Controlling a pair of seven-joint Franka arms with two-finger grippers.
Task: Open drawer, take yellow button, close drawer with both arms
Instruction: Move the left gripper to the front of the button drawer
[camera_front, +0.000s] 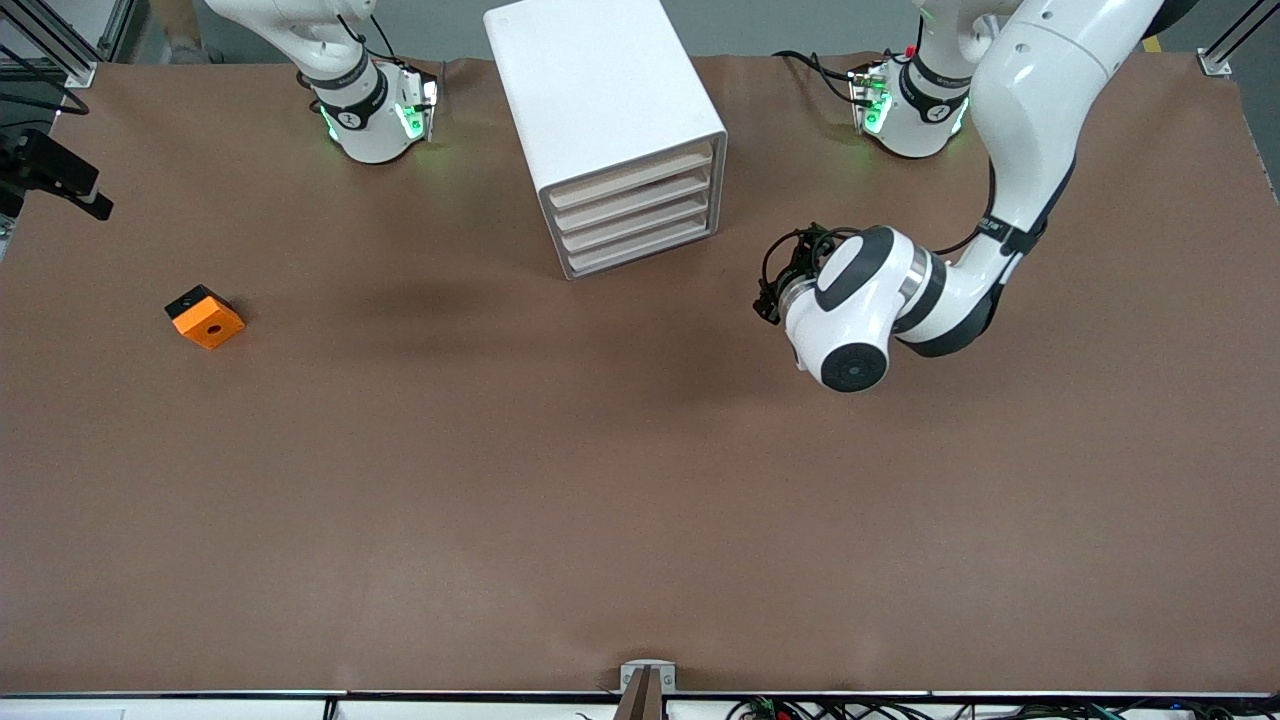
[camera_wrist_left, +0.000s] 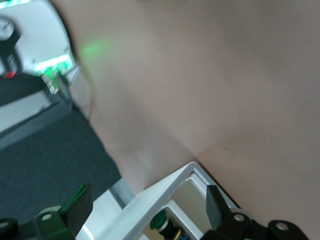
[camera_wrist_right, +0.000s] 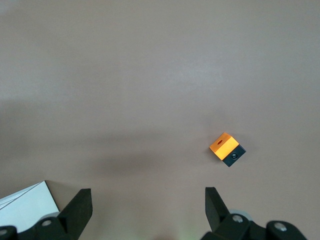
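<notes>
Front view: cabinet (camera_front: 600, 90) is set mid-worktop near the bases, fronts turned toward the camera, presumably so both arms can reach it. All four fronts are flush, and the drawer (camera_front: 632, 178) on top is shut. The button is not seen and is judged to be inside, so opening is not yet begun. The left arm (camera_front: 1030, 110) is folded down, with the left tool (camera_front: 778, 285) over bare worktop (camera_front: 640, 480) near the cabinet corner at the left arm's end, touching nothing. This is judged to be staging for the pull. The tool is mostly hidden by its wrist here. Only the base, lower links and tool of the right arm (camera_front: 340, 60) are shown, and it is judged to be waiting. The orange block (camera_front: 207, 318) lies well apart, toward the right arm's end. Left wrist view: the fingers are spread wide and nothing is held. The worktop edge, dark floor and a green-lit base are seen, plus a white framed part (camera_wrist_left: 172, 192) holding a green round cap. It is too blurred to identify. Right wrist view: the right tool (camera_wrist_right: 147, 197) is fully spread and empty, over bare worktop. The block and a white cabinet corner are in sight. Surface: brown matte sheet, slightly creased, otherwise bare. Room: aluminium framing at the corners, cables along the near edge, grey floor.
</notes>
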